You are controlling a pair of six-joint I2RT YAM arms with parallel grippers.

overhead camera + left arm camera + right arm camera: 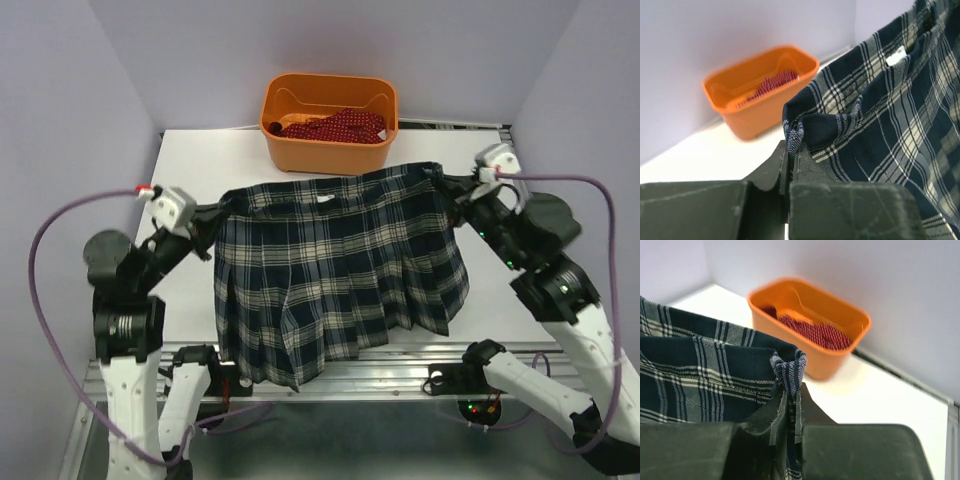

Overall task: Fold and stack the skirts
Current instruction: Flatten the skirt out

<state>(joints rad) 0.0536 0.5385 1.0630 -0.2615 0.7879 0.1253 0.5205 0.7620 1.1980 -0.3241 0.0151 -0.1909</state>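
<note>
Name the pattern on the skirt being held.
The skirt: navy-green tartan, thin white lines; top external view.

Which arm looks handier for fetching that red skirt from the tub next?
Right, marginally: the right gripper seems nearer the orange tub holding the red skirt. Both it and the left gripper are shut on the tartan skirt, though.

Orange plastic tub (328,152): sits at 12 o'clock on the table, upright, a rounded rectangle with one long side facing 6 o'clock. It is near the back wall.

Table top (195,165): white and matte, showing at 9 and 3 o'clock.

Slotted aluminium rail (400,358): runs along the 6 o'clock edge. A second metal strip (455,125) lies at about 1 o'clock, just right of the tub.

Walls (170,50): pale lavender, standing at 9, 12 and 3 o'clock.
</note>
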